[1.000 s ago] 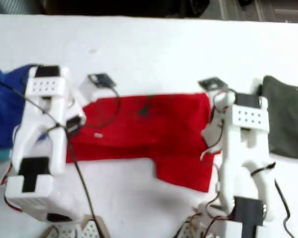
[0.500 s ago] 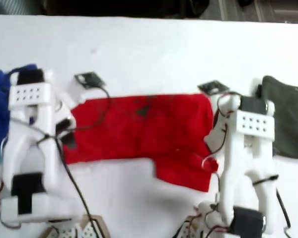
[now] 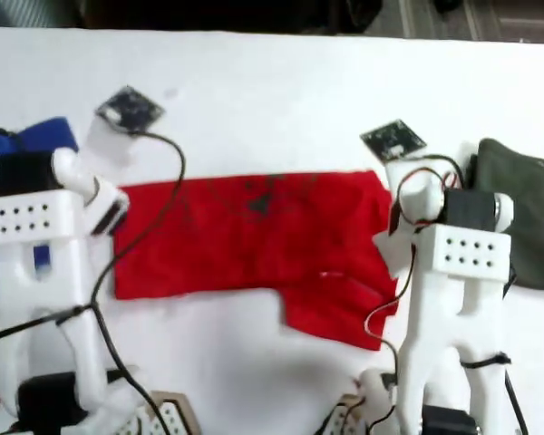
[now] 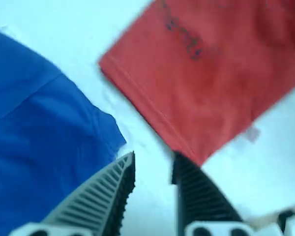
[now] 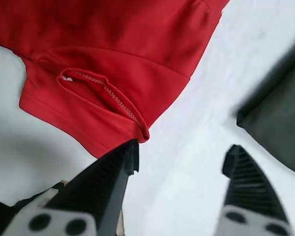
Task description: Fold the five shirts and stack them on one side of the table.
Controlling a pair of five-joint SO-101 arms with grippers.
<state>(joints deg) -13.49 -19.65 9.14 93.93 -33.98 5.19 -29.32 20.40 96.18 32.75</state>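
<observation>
Blue shirt [image 3: 38, 138]: flat at the 9 o'clock edge of the table [image 3: 281, 91]. Left gripper [image 4: 153, 160]: fingers a narrow gap apart, empty, over bare table between the blue shirt and the red shirt. Red shirt [image 3: 254, 231]: centre, lying flat, long axis 9 to 3 o'clock — one flap juts toward 5 o'clock. Right gripper [image 5: 183, 147]: spread wide, empty, beside that flap. Dark shirt [image 3: 526, 213]: 3 o'clock edge.

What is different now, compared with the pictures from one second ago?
Both arms drew back from the red shirt; the left one also swung outward, uncovering its end. The left gripper and right gripper are open, empty. The red shirt, blue shirt and dark shirt lie unmoved.
</observation>
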